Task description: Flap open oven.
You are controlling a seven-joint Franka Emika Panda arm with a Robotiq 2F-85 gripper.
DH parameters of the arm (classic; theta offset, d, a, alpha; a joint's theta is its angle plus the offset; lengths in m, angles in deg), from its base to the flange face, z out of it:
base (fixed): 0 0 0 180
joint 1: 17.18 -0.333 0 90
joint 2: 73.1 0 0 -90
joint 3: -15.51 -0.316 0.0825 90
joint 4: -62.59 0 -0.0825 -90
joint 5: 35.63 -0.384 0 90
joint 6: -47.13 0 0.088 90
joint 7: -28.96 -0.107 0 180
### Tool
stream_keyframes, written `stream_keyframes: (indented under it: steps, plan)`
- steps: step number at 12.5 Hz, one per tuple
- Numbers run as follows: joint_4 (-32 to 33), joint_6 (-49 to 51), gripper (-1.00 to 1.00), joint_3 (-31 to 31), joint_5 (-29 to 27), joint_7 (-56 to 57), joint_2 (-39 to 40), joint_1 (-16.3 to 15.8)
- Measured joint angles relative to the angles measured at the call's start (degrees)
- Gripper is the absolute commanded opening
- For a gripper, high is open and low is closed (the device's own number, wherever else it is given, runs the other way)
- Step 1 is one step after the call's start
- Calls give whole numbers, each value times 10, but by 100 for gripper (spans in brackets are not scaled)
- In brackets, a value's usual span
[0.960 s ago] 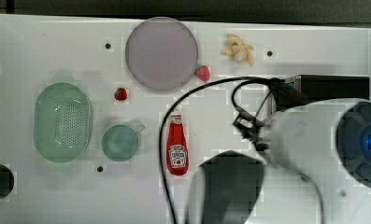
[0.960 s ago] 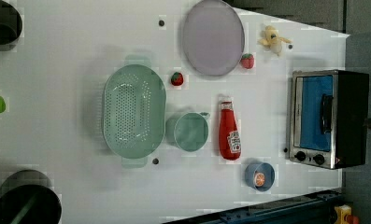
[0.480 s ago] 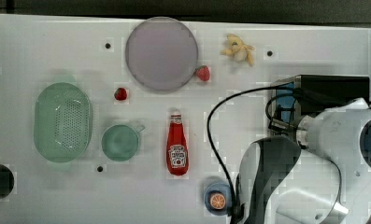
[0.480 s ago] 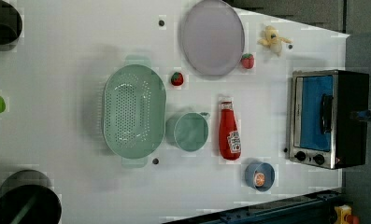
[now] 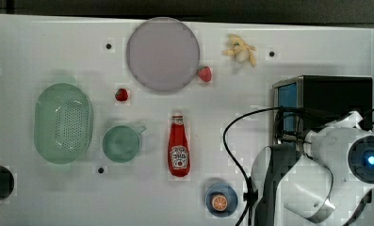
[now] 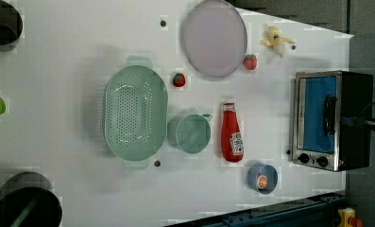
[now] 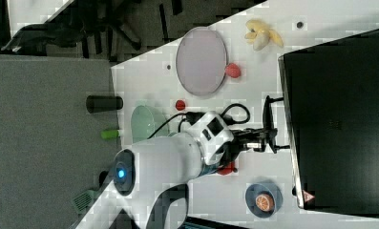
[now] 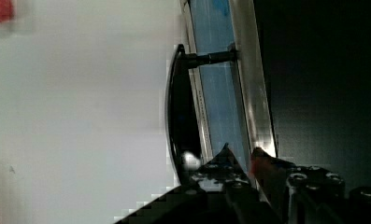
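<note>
Here the hand (image 7: 271, 134) sits at the oven (image 7: 337, 119) handle (image 7: 267, 124).

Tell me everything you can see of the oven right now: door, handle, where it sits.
The oven is a black box with a silver front frame, standing at the table's edge on the left view's right. Its blue-tinted glass door looks shut, flush in the frame. A black bar handle stands off the glass on a post. Two small black knobs sit at one end of the front. The gripper is at the handle side; whether it touches is unclear.
</note>
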Motion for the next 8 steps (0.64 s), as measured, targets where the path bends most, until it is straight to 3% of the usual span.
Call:
stream_keyframes:
  steps: [8]
  plan:
    - [0,-38,-65,-3,1,16,71,-5]
